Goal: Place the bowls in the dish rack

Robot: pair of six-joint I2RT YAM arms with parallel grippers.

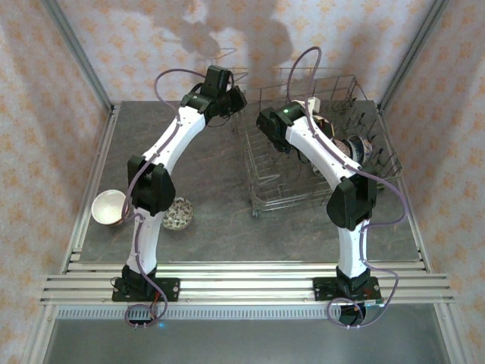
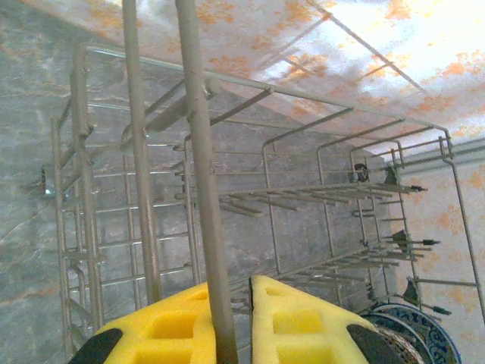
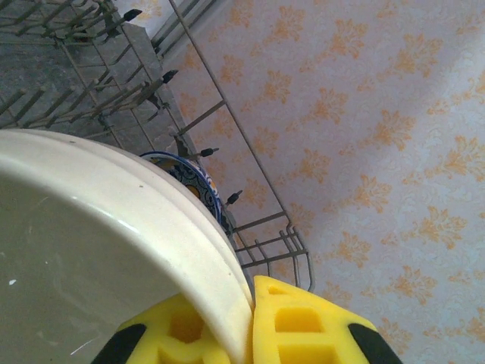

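The grey wire dish rack [image 1: 261, 189] stands at the back right of the table. My left gripper [image 2: 231, 290] is at its back left corner [image 1: 231, 97], shut on an upright wire bar of the dish rack [image 2: 198, 174]. Over the rack, my right gripper [image 3: 250, 287] is shut on the rim of a plain cream bowl [image 3: 98, 227]. A blue-white bowl [image 3: 193, 176] stands on edge among the tines behind it [image 1: 356, 146]. On the table at the left lie a cream bowl [image 1: 108, 206] and a patterned bowl [image 1: 179, 214].
Metal frame rails [image 1: 242, 277] run along the table's near edge, and a rail [image 1: 92, 186] lines the left side. Patterned walls close in the back and both sides. Rows of upright tines [image 2: 318, 199] fill the rack's floor.
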